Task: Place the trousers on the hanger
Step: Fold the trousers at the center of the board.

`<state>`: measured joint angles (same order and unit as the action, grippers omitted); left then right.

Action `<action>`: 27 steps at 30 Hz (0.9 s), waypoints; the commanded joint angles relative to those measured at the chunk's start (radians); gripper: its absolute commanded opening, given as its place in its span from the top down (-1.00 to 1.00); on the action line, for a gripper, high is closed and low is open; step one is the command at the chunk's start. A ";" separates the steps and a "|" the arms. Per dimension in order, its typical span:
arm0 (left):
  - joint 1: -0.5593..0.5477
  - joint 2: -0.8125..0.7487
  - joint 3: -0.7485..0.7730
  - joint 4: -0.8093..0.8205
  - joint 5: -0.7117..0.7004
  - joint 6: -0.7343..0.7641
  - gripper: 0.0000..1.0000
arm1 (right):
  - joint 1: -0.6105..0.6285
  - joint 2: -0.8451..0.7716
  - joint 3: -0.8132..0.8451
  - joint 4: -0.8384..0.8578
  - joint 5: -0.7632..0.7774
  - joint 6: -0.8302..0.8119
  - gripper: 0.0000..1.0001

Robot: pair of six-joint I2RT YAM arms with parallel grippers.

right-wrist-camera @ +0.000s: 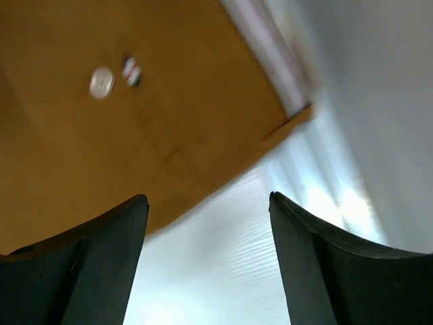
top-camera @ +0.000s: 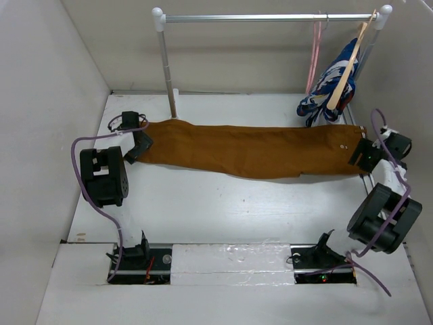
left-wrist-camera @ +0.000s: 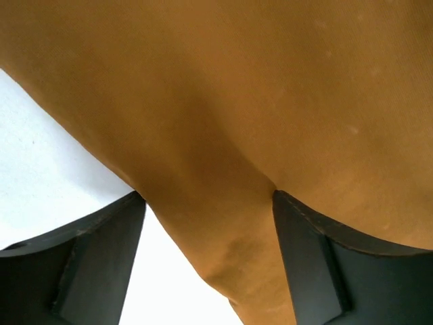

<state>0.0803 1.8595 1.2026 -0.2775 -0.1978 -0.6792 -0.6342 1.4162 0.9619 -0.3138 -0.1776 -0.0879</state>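
Left fingers (left-wrist-camera: 88,264): spread wide, a fold of the trousers (left-wrist-camera: 270,101) lying in the gap, close against one finger, white bench (left-wrist-camera: 40,149) showing beside the other; not pinched. From above, set at the leg end, far left of bench.

Right fingers (right-wrist-camera: 81,264): spread wide too, only bench between them; waistband corner just ahead of the tips, slightly blurred. From above, set at the waist end, hard by the right wall.

Bench (top-camera: 223,217): white, walled on three sides.

Trousers (top-camera: 250,150): rust-brown, laid flat and stretched lengthwise across the far half of bench, leg end left, waist end right, near edge sagging in a shallow curve toward the arms. Not hung.

Rail (top-camera: 270,17): metal bar on two white-capped posts, spanning the back of bench, above and behind trousers.

Patterned garment (top-camera: 331,88): blue, white and red, hanging at right end of rail on a pale wooden hanger (top-camera: 348,68), tilted; lower hem near the waist end of trousers, touching or not unclear.

Pink hanger (top-camera: 314,57): thin, hooked on rail just left of patterned garment, seen edge-on, well above trousers.

Button (right-wrist-camera: 101,82): pale, round, on waist cloth, tiny striped tag (right-wrist-camera: 131,71) just beside it
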 commanded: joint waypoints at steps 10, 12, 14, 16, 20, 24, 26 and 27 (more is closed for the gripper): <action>0.003 0.104 0.130 -0.012 -0.089 0.053 1.00 | 0.083 0.265 -0.057 0.257 -0.131 0.131 -0.27; 0.003 0.122 0.170 -0.051 -0.133 0.075 1.00 | 0.094 0.299 -0.029 0.240 -0.123 0.119 0.34; 0.022 0.110 0.183 -0.078 -0.193 0.098 1.00 | 0.094 0.302 -0.006 0.199 -0.118 0.100 1.00; 0.044 0.080 0.163 -0.072 -0.215 0.098 1.00 | 0.094 0.248 -0.015 0.158 -0.091 0.048 1.00; 0.094 -0.011 0.126 -0.104 -0.284 0.113 1.00 | 0.114 0.061 -0.058 0.046 -0.005 -0.038 1.00; 0.162 -0.109 0.055 -0.127 -0.294 0.107 1.00 | 0.114 -0.109 -0.075 -0.094 0.038 -0.085 1.00; 0.162 -0.132 0.045 -0.162 -0.316 0.109 1.00 | 0.114 -0.173 -0.080 -0.152 0.038 -0.107 1.00; 0.162 -0.143 0.038 -0.186 -0.318 0.106 1.00 | 0.105 -0.213 -0.098 -0.180 0.043 -0.116 1.00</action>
<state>0.2050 1.8015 1.2613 -0.4110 -0.3397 -0.6071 -0.4942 1.3003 0.8791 -0.4225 -0.2489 -0.1162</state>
